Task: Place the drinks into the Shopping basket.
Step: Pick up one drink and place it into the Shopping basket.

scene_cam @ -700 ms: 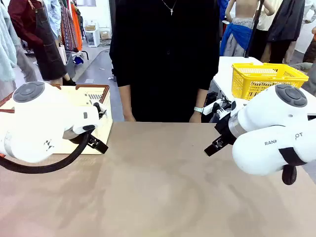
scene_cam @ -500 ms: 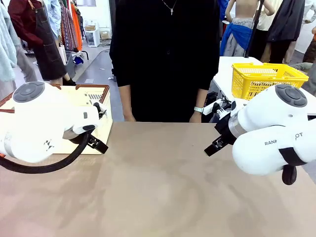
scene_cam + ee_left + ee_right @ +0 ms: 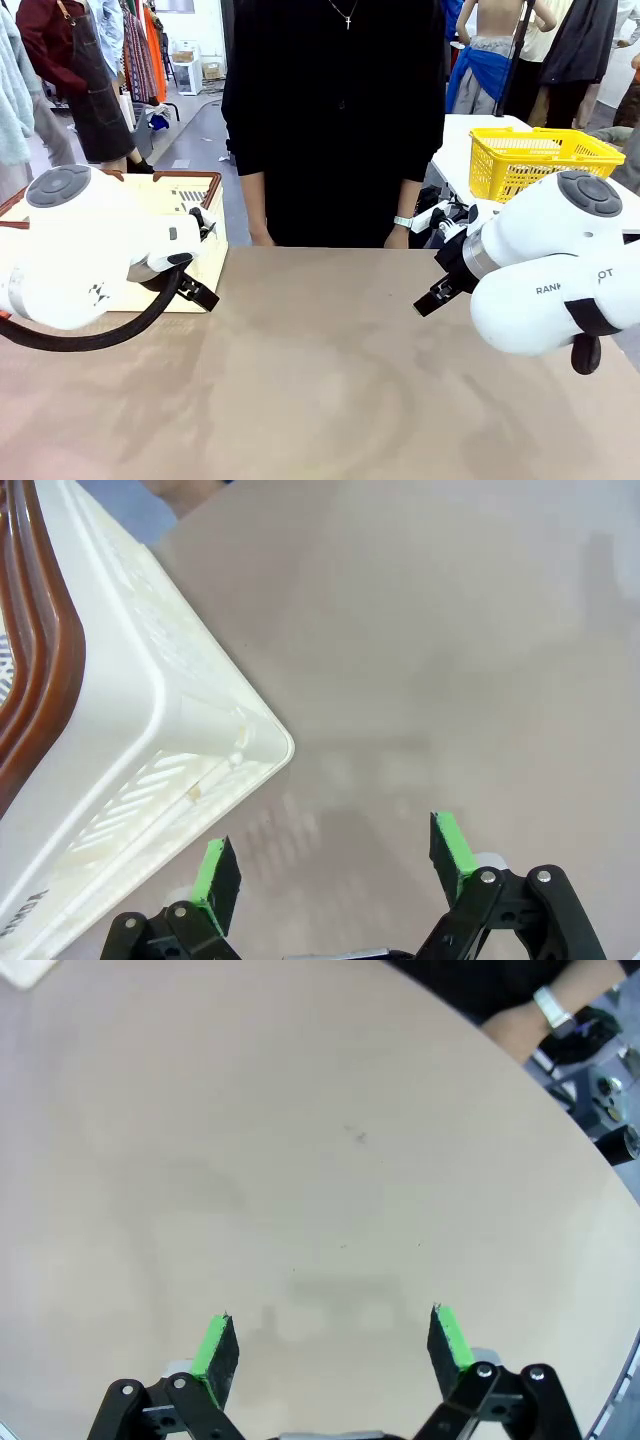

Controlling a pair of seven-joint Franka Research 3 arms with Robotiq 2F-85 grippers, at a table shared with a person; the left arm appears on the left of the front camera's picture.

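Your left gripper point(image 3: 332, 865) has its two fingers wide apart with nothing between them, and it hangs just over the brown table point(image 3: 460, 630). Your right gripper point(image 3: 330, 1345) is the same: fingers apart, nothing held, the table under it. The thing that matters most is the big cream basket point(image 3: 150, 730) with the brown rim. It stands at the left side of the table, and in the left wrist view one rounded corner of it sits just beside one green pad point(image 3: 214, 868), close but not touching. So the basket lies off to that side of your left gripper and a little ahead of it. In the front view your left arm point(image 3: 90, 250) hides part of the basket, and its open top faces up. Your right gripper is well apart from the basket, across the middle of the table, near the hand point(image 3: 398, 236) of the person in black who stands at the far side. So the left arm looks like the nearer one for dropping things in. It would need to go up and over the brown rim first, because the wall is beside the fingers, not under them. Where the cans are you cannot tell, so you cannot say which way they lie or which arm is closer to them. The yellow basket point(image 3: 540, 155) far off on the right is not the one you want.
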